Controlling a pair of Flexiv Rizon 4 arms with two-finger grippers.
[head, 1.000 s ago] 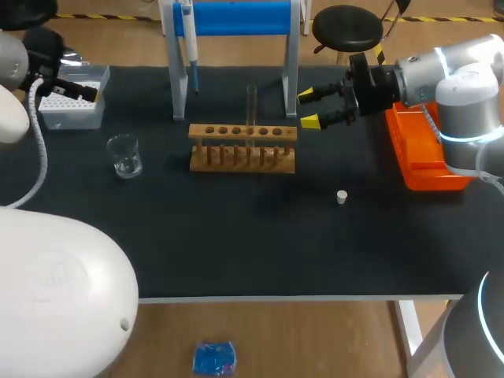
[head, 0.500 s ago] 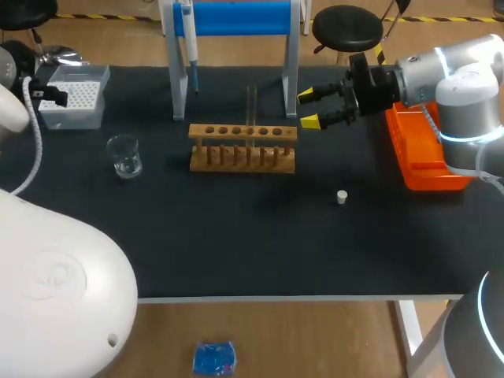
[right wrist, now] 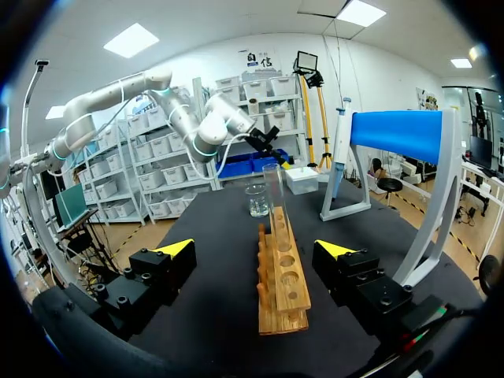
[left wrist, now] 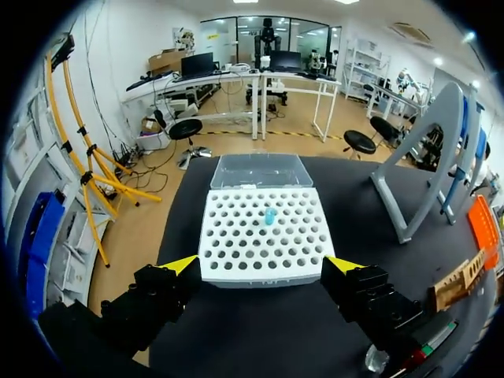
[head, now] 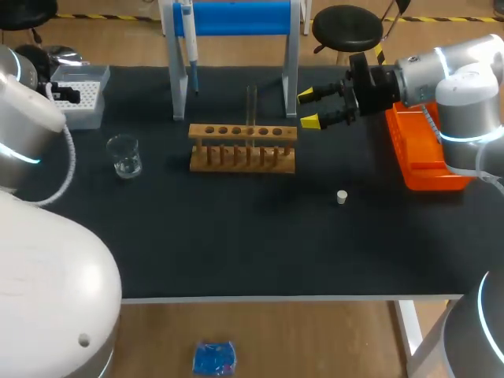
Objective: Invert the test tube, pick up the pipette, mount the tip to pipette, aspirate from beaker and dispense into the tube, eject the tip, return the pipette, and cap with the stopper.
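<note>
both fingers (left wrist: 179,264) spread, left end effector (left wrist: 261,265) angled down toward tip box (left wrist: 236,224)

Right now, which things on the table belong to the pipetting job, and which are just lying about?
Job things: test tube, pipette, tip box, beaker, stopper.

Not named in the job: wooden rack holding the tube, blue stand holding the pipette, orange tray.

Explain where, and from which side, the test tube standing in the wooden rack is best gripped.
Probably the bare glass of the test tube above the rack, approached level from the right gripper's side: it stands upright, lower part sunk in a hole.
</note>
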